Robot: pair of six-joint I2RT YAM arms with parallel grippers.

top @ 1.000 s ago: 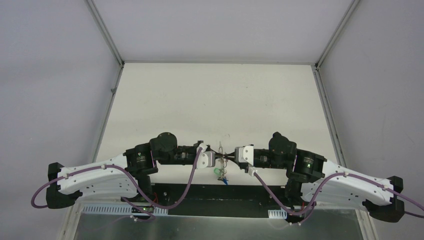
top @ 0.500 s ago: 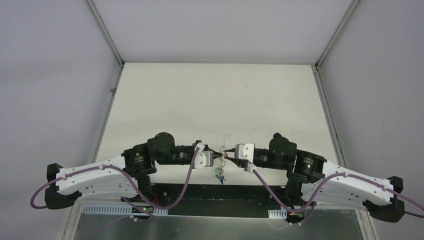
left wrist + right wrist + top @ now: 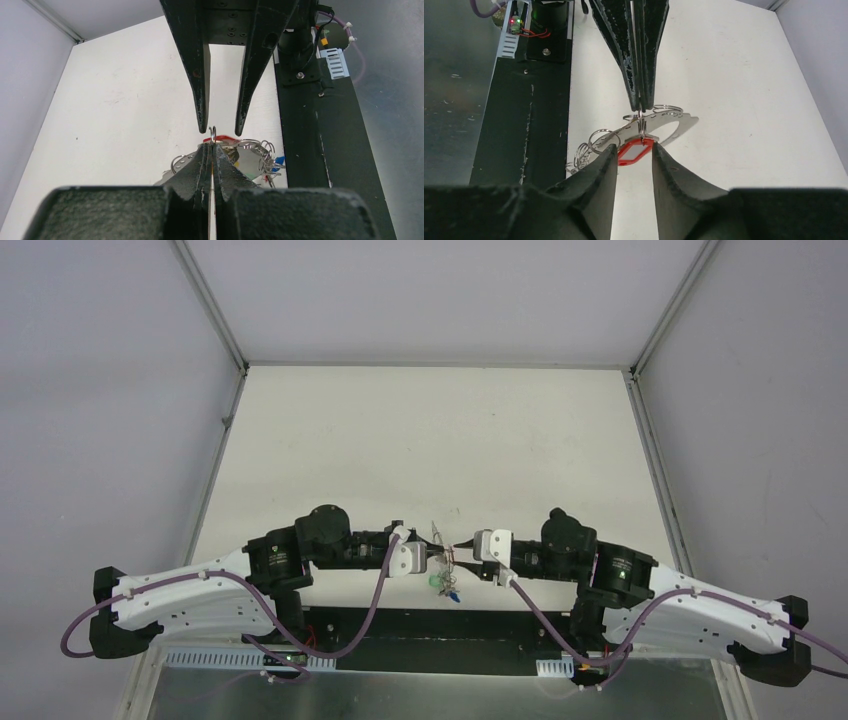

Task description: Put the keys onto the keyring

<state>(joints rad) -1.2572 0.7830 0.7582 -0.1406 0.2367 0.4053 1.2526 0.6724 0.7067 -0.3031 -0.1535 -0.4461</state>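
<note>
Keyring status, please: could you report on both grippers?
Left gripper shut on keyring. Right gripper open, straddling red key. Nothing in the way.

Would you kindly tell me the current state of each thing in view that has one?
left pincer: shut on the keyring.
right pincer: open, gripping nothing, fingers either side of the keyring's tip.
keyring: pinched in the left pincer, tip poking out.
red-headed key: between the right pincer's fingers, not gripped.
keys: bunched beneath both pincers; threaded or loose, cannot tell.
</note>
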